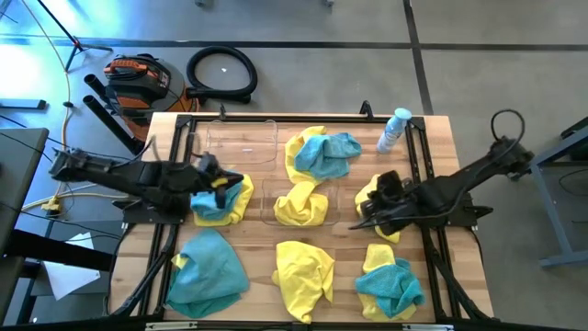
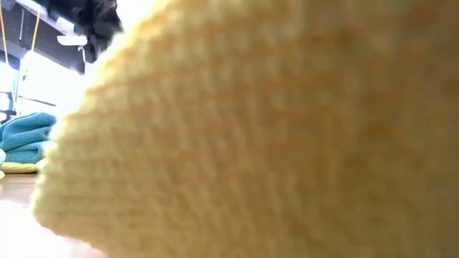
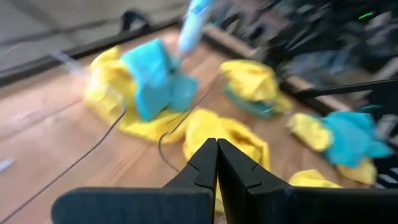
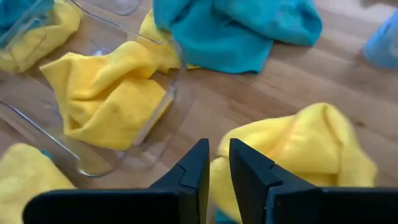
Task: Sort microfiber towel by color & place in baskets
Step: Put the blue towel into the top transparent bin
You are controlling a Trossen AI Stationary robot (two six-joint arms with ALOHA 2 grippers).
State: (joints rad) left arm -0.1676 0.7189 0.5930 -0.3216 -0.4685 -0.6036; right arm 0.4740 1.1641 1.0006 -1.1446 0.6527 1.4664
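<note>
Mostly hidden, low view, yellow towel (image 2: 272, 136) blocking.

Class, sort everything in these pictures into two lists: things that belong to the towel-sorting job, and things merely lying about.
Job: yellow towels, teal towels, two clear baskets, left gripper, right gripper.
Lying about: spray bottle, black hose, orange vacuum.

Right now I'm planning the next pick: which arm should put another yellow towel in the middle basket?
Right, probably. The right gripper hovers over a yellow towel beside the middle basket; the left gripper is over a blue-and-yellow heap.
</note>
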